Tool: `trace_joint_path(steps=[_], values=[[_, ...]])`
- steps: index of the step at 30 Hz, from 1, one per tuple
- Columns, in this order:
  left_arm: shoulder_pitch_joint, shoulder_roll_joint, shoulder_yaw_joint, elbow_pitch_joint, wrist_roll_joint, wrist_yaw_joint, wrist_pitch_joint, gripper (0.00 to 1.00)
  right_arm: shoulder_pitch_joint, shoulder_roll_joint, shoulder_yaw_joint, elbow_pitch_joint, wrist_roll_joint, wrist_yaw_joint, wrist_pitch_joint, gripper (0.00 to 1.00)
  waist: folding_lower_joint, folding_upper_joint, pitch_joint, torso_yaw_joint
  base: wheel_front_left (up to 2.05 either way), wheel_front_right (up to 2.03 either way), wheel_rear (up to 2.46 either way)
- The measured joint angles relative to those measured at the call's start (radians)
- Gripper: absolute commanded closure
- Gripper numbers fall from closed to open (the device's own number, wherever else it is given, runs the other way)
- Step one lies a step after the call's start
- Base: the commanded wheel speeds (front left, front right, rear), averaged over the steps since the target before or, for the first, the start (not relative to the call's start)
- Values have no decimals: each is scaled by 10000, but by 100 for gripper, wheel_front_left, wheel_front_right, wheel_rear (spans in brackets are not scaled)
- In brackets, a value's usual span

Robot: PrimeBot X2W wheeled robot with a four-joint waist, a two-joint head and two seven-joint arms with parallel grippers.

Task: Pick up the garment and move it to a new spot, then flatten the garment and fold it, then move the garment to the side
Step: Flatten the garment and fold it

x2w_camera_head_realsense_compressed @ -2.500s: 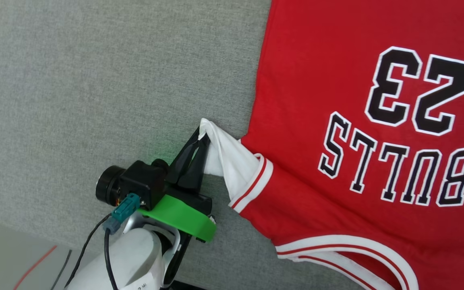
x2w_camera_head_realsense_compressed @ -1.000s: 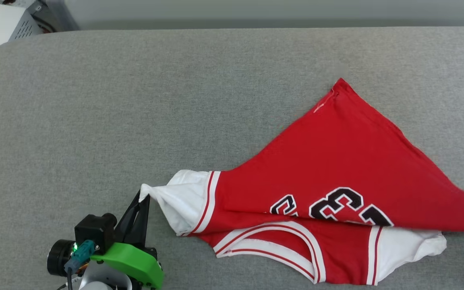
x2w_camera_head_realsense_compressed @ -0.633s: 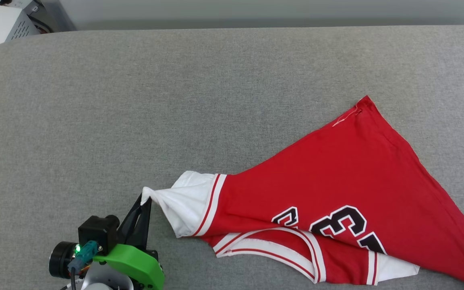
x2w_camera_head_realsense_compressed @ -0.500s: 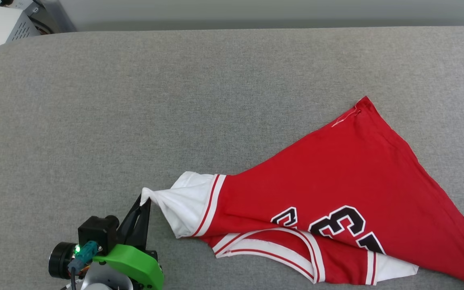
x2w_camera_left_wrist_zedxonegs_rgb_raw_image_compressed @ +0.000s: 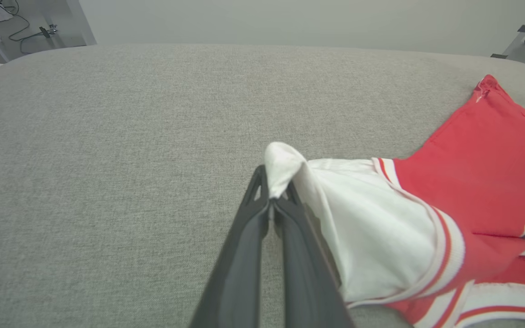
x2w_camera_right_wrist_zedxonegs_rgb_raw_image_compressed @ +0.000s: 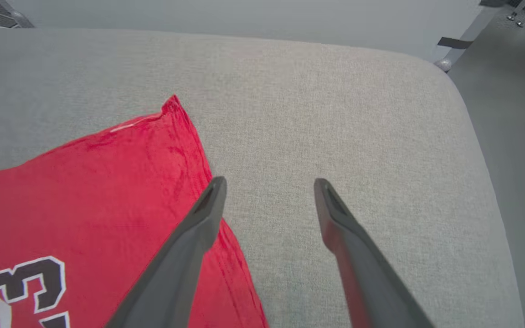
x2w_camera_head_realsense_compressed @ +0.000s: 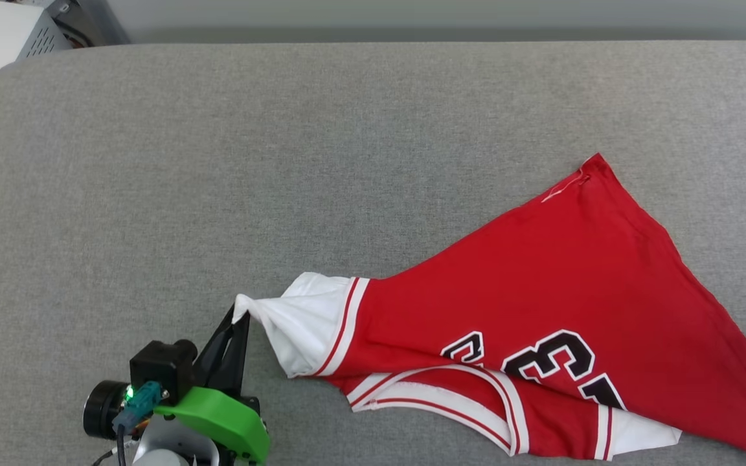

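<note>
The garment [x2w_camera_head_realsense_compressed: 541, 304] lies on the grey tabletop [x2w_camera_head_realsense_compressed: 217, 162], to the right of the left tool [x2w_camera_head_realsense_compressed: 238, 317], and it is stretched away from that tool into a long red triangle. A lower layer with striped trim shows under the red fold. The white sleeve [x2w_camera_head_realsense_compressed: 302, 323] is the part nearest to the left tool. The tip of this sleeve is pinched between the 2 dark fingers, which are pressed together on the cloth.

The left arm enters from the lower edge of the head view, low over the tabletop, with its fingers pointing forward and slightly to the right. The left wrist view shows the sleeve tip bunched over the fingertips.

The right tool [x2w_camera_right_wrist_zedxonegs_rgb_raw_image_compressed: 269, 182] appears in the right wrist view. Its 2 fingers are spread apart and hold nothing, above the bare tabletop just beside the garment's right edge. That view also shows 1 rounded tabletop corner and the floor [x2w_camera_right_wrist_zedxonegs_rgb_raw_image_compressed: 508, 91] beyond it.
</note>
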Motion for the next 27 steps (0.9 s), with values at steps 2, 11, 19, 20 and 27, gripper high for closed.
trace_joint_path(steps=[2,11,19,20,27], values=[[-122,-4,-15,-50,19,0,4,100,-795,-75,472,-245,-190,-2,211,0,0,0,123,55,0,0,0],[-909,-222,-182,-123,291,-59,4,100,-4821,-33,3208,943,-617,0,2217,0,0,0,854,373,0,0,0],[-1629,-606,-414,-58,449,-328,-8,100,-7038,401,4732,3411,-744,0,3218,0,0,0,1494,887,0,0,0],[-1693,-660,-437,-36,464,-360,-10,100,-7213,512,4838,3764,-748,0,3164,0,0,0,1580,960,0,0,0],[-1949,-947,-562,320,477,-614,-25,100,-7536,945,5660,5597,-640,-2,2445,0,0,0,2054,1415,0,0,0]])
